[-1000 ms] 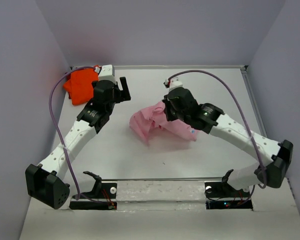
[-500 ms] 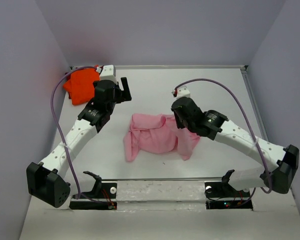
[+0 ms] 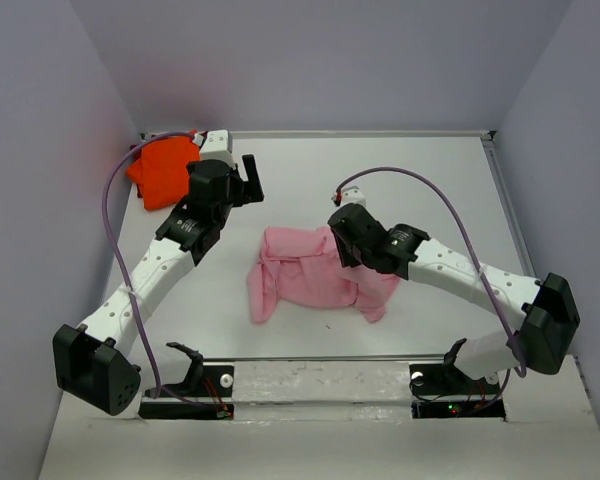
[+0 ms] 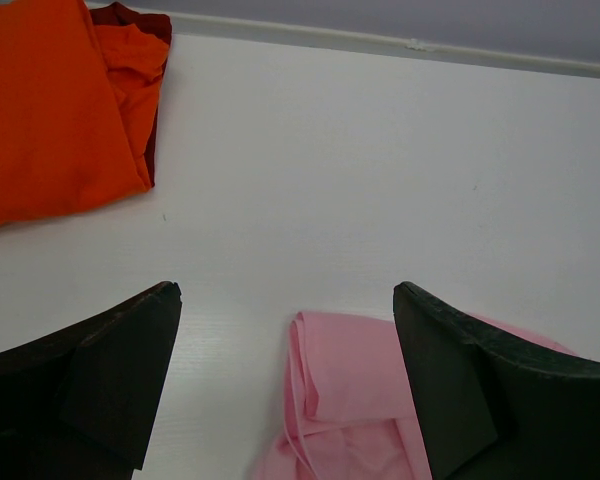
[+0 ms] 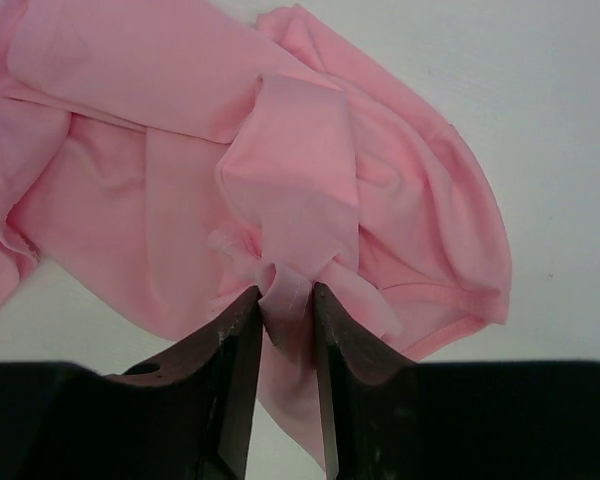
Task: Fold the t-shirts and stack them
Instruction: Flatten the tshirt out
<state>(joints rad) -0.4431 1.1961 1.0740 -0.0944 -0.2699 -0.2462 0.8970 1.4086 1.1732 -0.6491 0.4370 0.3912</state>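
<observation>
The light pink t-shirt [image 3: 310, 275] lies crumpled in the middle of the table. My right gripper [image 3: 342, 250] is over its right part, partly open. The pink shirt [image 4: 365, 390] also shows at the bottom of the left wrist view. The bright orange t-shirt [image 3: 162, 170] lies folded at the far left corner, on top of the dark red one [image 4: 152, 95], of which only an edge shows. My left gripper [image 3: 248, 178] is open and empty, hovering between the orange shirt and the pink one.
The white table [image 3: 420, 180] is boxed in by grey walls at the back and both sides. A raised rim [image 4: 380, 42] runs along the far edge. Purple cables loop above both arms.
My right gripper pulled the pink shirt toward the near side and spread it flatter, then shifted slightly left over it. The left arm has hardly moved.
</observation>
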